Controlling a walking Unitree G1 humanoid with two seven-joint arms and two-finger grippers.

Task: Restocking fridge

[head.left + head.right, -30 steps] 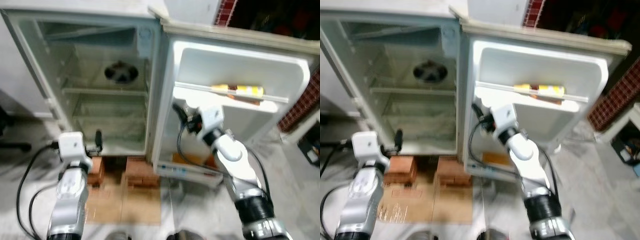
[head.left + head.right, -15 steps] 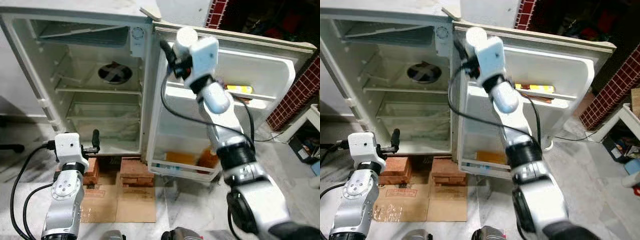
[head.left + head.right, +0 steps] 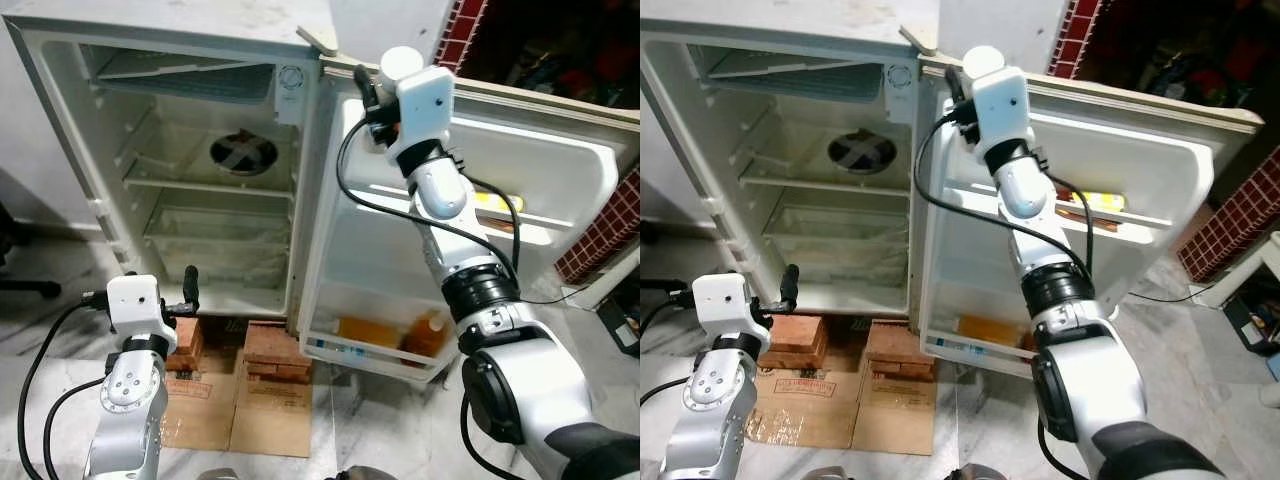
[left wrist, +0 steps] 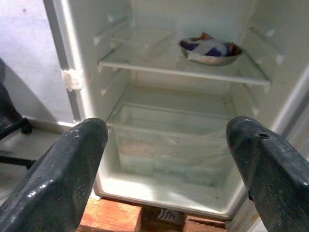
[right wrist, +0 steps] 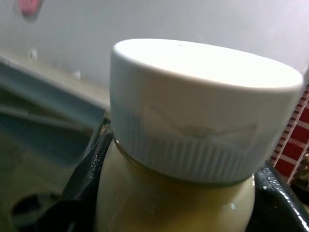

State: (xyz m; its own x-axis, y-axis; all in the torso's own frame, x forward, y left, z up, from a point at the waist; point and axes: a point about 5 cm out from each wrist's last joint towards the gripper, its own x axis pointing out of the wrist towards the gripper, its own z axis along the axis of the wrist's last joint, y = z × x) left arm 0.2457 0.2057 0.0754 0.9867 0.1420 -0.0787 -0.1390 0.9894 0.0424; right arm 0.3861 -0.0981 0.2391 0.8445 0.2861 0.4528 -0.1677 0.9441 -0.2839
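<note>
The white fridge (image 3: 60, 120) stands open, its door (image 3: 570, 160) swung out to the right. My right gripper (image 5: 183, 188) is raised by the door's top inner corner, shut on a pale yellow bottle with a white ribbed cap (image 5: 203, 96); the cap (image 3: 403, 62) shows above the wrist. My left gripper (image 4: 164, 164) is low in front of the fridge's bottom compartment, open and holding nothing. A metal bowl (image 4: 210, 48) sits on the middle shelf. A yellow bottle (image 3: 497, 203) lies on the door's upper rack.
Orange bottles (image 3: 430, 335) stand in the door's bottom bin. A clear crisper drawer (image 4: 174, 140) sits under the shelf. The fridge rests on bricks (image 3: 275, 350) with cardboard (image 3: 240, 420) on the floor in front. A red brick wall (image 3: 600, 230) lies at right.
My right arm has risen from the door's lower part to its top inner corner, carrying the bottle. The left arm has held its place; the camera view has shifted a little.
</note>
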